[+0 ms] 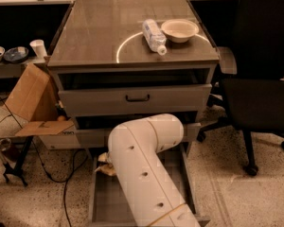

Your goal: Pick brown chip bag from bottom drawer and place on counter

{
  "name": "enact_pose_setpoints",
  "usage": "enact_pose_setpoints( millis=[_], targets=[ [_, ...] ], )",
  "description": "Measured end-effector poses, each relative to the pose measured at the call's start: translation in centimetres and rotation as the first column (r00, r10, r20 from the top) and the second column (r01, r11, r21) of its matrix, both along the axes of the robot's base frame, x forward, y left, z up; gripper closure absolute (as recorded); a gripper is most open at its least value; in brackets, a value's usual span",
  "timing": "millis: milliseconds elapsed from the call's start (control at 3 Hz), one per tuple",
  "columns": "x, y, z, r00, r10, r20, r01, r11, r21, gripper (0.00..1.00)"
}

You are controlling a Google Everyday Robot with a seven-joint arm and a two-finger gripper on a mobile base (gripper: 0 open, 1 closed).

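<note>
You're at the grasp: the gripper (110,168) sits low in the bottom drawer (102,203), back-left, half hidden by the arm. It is partly open; you cannot tell whether it is closing. The brown chip bag (103,159) lies there. Next, lift straight toward the surface (99,32).

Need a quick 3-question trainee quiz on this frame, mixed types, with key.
1. True or false: the clear plastic bottle stands upright on the glossy grey-brown counter.
2. Where is the robot's hand? A) over the counter B) low at the back left of the open grey metal bottom drawer C) touching the bottle
3. Fill in: a cream round ___ sits beside the bottle.
Key: 1 false, it lies on its side; 2 B; 3 bowl.
</note>
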State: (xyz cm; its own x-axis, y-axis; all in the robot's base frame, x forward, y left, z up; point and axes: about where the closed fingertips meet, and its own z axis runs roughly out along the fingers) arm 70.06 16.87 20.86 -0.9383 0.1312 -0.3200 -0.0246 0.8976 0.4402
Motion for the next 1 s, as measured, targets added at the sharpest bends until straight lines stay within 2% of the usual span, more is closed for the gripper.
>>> enact_pose_setpoints(
  millis=[333,667,1000],
  targets=[
    [0.2,-0.8,-1.4,0.9978,-0.057,-0.034,0.054,0.995,-0.087,0.62],
    [-0.3,-2.0,-1.6,0.9938,-0.103,-0.041,0.096,0.984,-0.151,0.86],
    [-1.4,-4.6,0.2,0.9902,-0.139,-0.004,0.136,0.971,-0.198,1.00]
  ],
)
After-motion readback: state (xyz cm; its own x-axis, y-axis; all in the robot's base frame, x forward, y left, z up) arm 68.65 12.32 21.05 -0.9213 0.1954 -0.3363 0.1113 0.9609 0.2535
